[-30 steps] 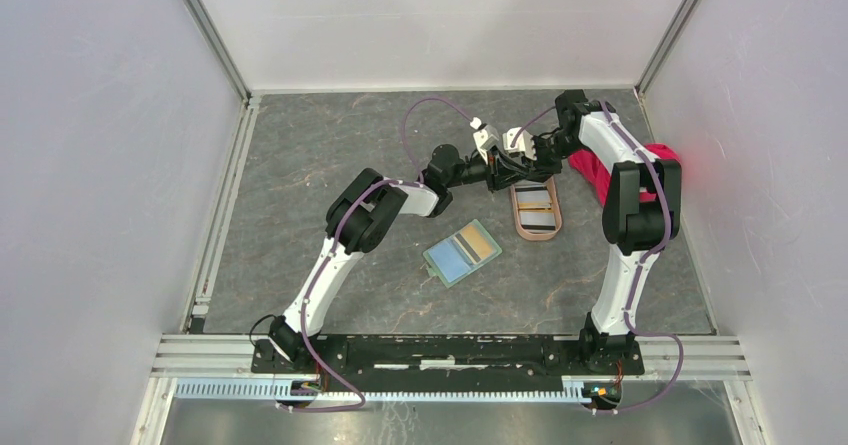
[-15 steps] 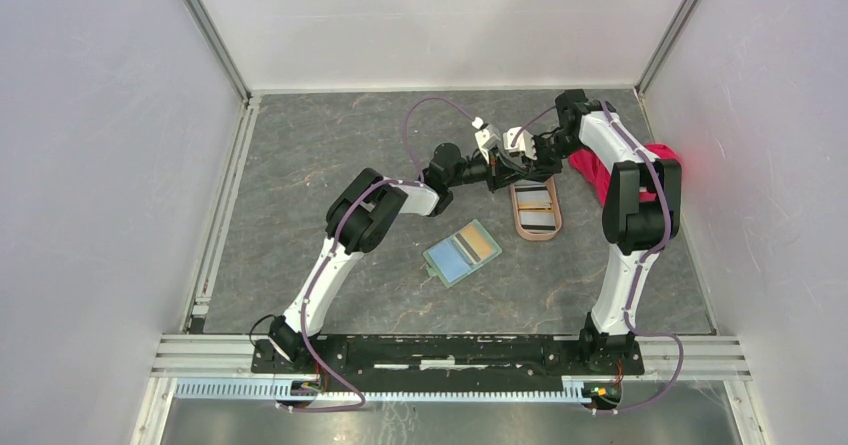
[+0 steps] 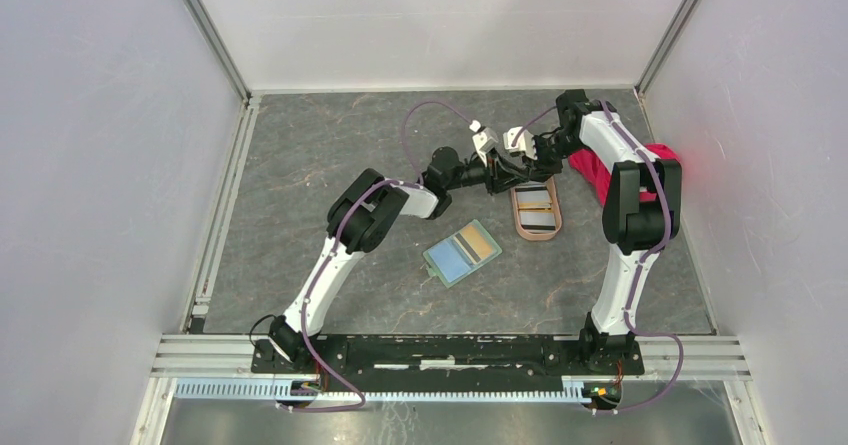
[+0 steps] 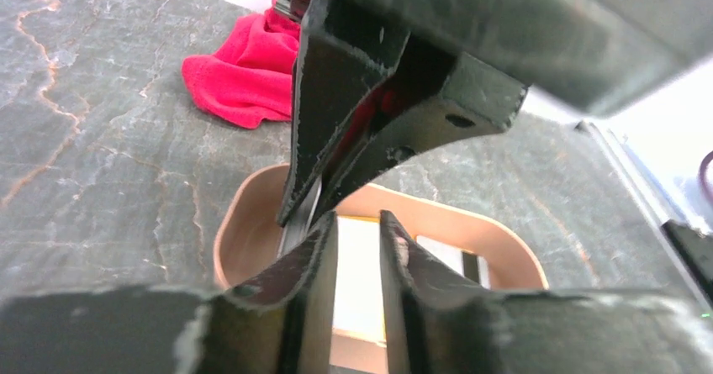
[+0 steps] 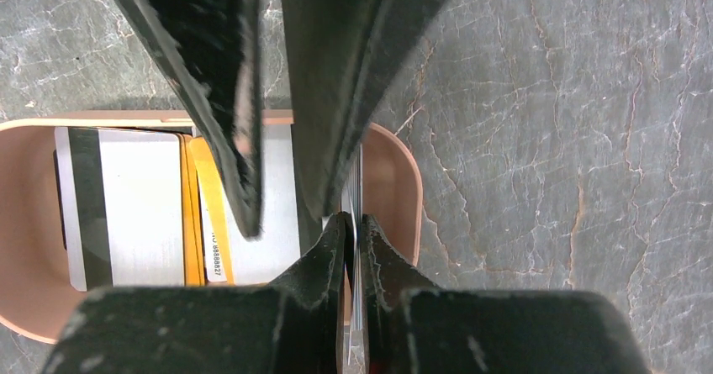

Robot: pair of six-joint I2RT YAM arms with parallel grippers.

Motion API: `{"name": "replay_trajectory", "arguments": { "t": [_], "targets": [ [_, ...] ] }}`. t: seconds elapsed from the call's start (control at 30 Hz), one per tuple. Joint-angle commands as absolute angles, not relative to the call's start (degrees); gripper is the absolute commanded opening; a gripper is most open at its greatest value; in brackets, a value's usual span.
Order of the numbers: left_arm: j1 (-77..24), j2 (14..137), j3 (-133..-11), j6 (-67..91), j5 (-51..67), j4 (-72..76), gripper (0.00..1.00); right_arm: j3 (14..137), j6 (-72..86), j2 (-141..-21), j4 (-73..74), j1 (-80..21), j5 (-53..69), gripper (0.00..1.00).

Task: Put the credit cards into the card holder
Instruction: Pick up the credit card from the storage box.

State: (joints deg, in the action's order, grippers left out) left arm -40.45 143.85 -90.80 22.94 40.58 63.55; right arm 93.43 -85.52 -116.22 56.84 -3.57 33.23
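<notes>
Left gripper — right gripper, tip-to-tip

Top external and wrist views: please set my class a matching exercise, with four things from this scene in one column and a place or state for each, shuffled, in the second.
Column one:
1. card holder
2. tray
3. red cloth
4. right gripper

Column two:
A. bunched up at the far right of the scene
B. shut on a card held on edge
C. lying open, pale pockets facing up
D. holds several credit cards lying flat

Pairs: 1-C, 2-D, 3-A, 4-B
</notes>
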Motion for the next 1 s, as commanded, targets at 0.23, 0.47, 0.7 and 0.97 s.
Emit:
{"name": "replay_trajectory", "arguments": {
  "t": [0.23, 0.47, 0.7, 0.97],
  "targets": [
    [-38.58, 135.83, -78.04, 17.99, 36.68, 76.52, 0.78, 92.95, -99.33, -115.60, 66.31, -2.86, 38.58, 0.07],
    [-39.55, 133.95, -77.66, 4.32, 37.92, 70.35, 0.84, 91.02, -102.45, -113.96, 66.18, -2.82, 39.62, 0.07],
    [-40.56, 137.37, -79.70, 0.35, 38.34, 72.52, 0.74, 89.56, -104.13, -112.69, 65.56, -2.89, 40.23, 0.07],
    [-40.87, 139.83, -84.74, -0.92, 39.01, 69.52, 0.55, 88.99, -104.11, -112.90, 64.56, -2.89, 40.50, 0.07]
  ]
}}
